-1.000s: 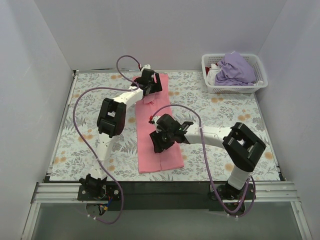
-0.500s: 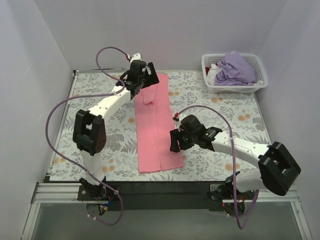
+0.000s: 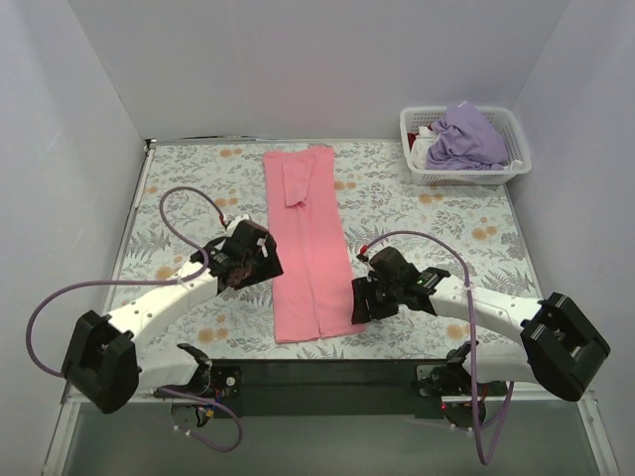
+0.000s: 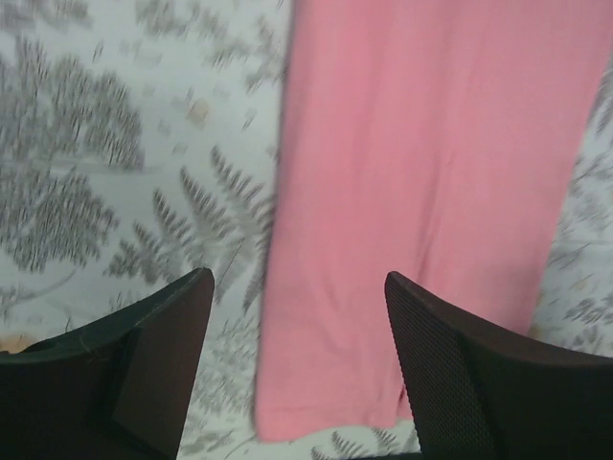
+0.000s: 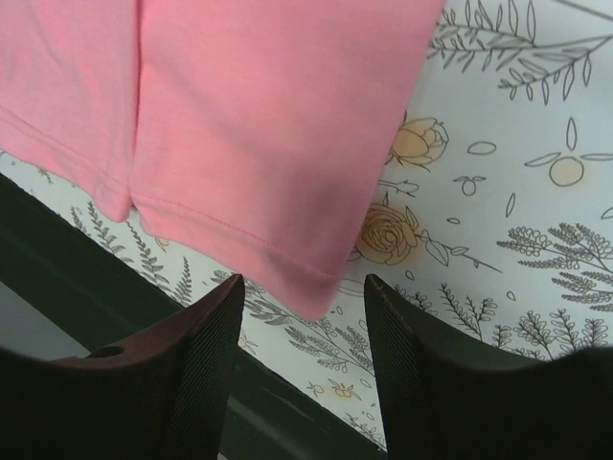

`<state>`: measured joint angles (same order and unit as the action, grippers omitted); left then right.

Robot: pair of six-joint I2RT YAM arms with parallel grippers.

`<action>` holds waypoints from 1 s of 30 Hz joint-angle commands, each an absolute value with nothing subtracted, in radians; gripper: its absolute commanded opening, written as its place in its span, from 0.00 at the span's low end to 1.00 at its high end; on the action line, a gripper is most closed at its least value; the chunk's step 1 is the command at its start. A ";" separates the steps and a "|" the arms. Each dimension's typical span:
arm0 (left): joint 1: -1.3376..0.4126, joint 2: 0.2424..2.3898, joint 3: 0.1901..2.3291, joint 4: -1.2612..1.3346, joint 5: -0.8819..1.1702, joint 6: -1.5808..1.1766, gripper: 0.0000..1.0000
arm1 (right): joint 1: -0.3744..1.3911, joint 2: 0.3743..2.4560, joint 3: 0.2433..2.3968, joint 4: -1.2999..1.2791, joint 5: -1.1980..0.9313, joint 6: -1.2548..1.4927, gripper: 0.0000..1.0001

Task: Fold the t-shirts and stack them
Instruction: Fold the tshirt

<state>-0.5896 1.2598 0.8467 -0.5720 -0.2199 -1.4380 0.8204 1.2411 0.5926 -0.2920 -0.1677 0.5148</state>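
First, at the near edge, we saw the right gripper (image 5: pixel 302 287) poised with its jaws apart above the near right corner of the salmon pink t-shirt (image 3: pixel 308 238), gripping nothing. Just left of that shirt, the left gripper (image 4: pixel 297 287) hung wide open and empty over its near left edge and the floral tablecloth (image 3: pixel 427 228). The pink shirt lay flat as a long narrow strip, running from the near side of the cloth to the far side, with a small flap folded near its far end. Farthest off, in the right corner, the lavender t-shirt (image 3: pixel 466 134) sat heaped in the white basket (image 3: pixel 461 177).
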 commanded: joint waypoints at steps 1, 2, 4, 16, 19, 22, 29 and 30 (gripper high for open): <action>-0.618 1.103 0.740 -0.709 -0.157 -1.563 0.70 | 0.827 1.247 0.580 -0.302 -0.186 0.548 0.58; -0.620 1.074 0.717 -0.725 -0.122 -1.593 0.69 | 0.828 1.253 0.578 -0.301 -0.189 0.549 0.57; -0.626 1.022 0.655 -0.735 -0.089 -1.620 0.68 | 0.827 1.270 0.575 -0.291 -0.196 0.552 0.54; -0.673 1.069 0.563 -0.716 -0.002 -1.670 0.61 | 0.827 1.333 0.548 -0.278 -0.235 0.572 0.44; -0.690 1.091 0.555 -0.707 -0.002 -1.678 0.58 | 0.827 1.361 0.546 -0.278 -0.247 0.571 0.40; -0.701 1.104 0.551 -0.701 0.031 -1.681 0.55 | 0.827 1.371 0.543 -0.276 -0.247 0.571 0.34; -0.726 1.143 0.551 -0.693 0.046 -1.687 0.50 | 0.827 1.361 0.531 -0.278 -0.233 0.568 0.17; -0.727 1.147 0.554 -0.693 0.046 -1.687 0.49 | 0.827 1.358 0.529 -0.278 -0.232 0.568 0.15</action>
